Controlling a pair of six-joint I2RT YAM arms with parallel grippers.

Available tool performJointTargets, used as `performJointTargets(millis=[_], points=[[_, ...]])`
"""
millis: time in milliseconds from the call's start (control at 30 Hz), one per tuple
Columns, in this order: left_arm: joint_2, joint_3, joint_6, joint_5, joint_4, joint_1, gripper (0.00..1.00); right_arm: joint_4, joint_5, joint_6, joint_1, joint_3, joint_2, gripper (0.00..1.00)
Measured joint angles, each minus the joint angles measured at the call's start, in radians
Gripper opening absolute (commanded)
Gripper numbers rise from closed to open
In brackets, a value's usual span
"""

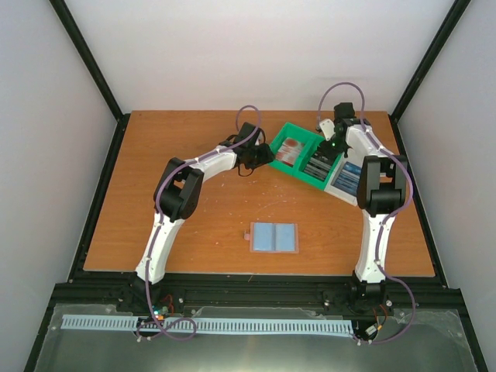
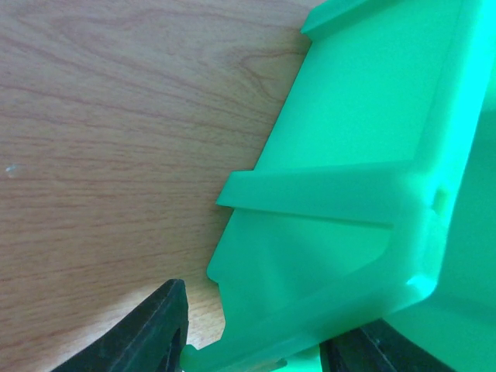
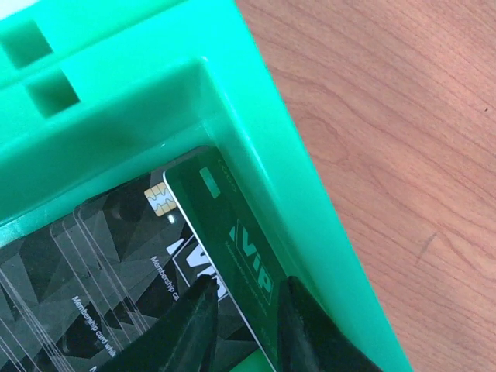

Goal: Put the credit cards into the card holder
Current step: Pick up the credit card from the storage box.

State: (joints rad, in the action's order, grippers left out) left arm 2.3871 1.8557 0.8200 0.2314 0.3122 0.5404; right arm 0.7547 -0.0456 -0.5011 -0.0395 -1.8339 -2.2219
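- The right gripper [image 3: 248, 329] is straddling, part open, the lower edge of one dark green card [image 3: 225, 225] inside the green tray [image 2: 349, 116], near the tabletop's far right corner.
- The left gripper [image 2: 256, 341] is straddling the tray's wall, widely parted; whether it is gripping cannot be told.
- Risk: the card is lying against the tray wall, so a lift is liable to be snagging there or dragging a neighbour from the dark stack [image 3: 101, 256].
- Risk: so small a pinch would leave the card free to pivot or slip.
- Count: one card holder [image 1: 275, 236], lying open by the middle of the near edge; two trays, one green and one white; three stacks of credit cards: the red-and-white stack [image 1: 291, 149], the dark stack and the blue stack [image 1: 346, 180]. The cards in each are not countable.
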Motion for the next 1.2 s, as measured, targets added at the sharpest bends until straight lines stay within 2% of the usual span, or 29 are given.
performJointTargets(millis=[133,300,433,567,633,900,1200], points=[[0.000,0.000,0.000,0.000,0.000,0.000,0.46,-0.003,-0.010,-0.015,-0.002,0.003,0.000,0.26],[0.000,0.000,0.000,0.001,0.000,0.000,0.46,-0.019,0.018,-0.027,-0.010,0.005,-0.007,0.16],[0.000,0.000,0.000,0.001,0.000,0.000,0.46,-0.039,0.042,-0.033,-0.016,0.007,-0.014,0.15],[0.000,0.000,0.000,0.002,0.000,0.000,0.46,-0.053,0.047,-0.043,-0.017,0.016,-0.014,0.03],[0.000,0.000,-0.001,0.003,0.000,0.000,0.46,-0.072,0.050,-0.056,-0.018,0.023,-0.011,0.03],[0.000,0.005,-0.032,0.020,0.005,-0.006,0.57,-0.092,0.057,-0.087,-0.032,0.088,0.047,0.03],[-0.011,-0.008,-0.083,0.072,0.029,-0.015,0.69,-0.058,0.062,-0.092,-0.062,0.109,0.272,0.03]])
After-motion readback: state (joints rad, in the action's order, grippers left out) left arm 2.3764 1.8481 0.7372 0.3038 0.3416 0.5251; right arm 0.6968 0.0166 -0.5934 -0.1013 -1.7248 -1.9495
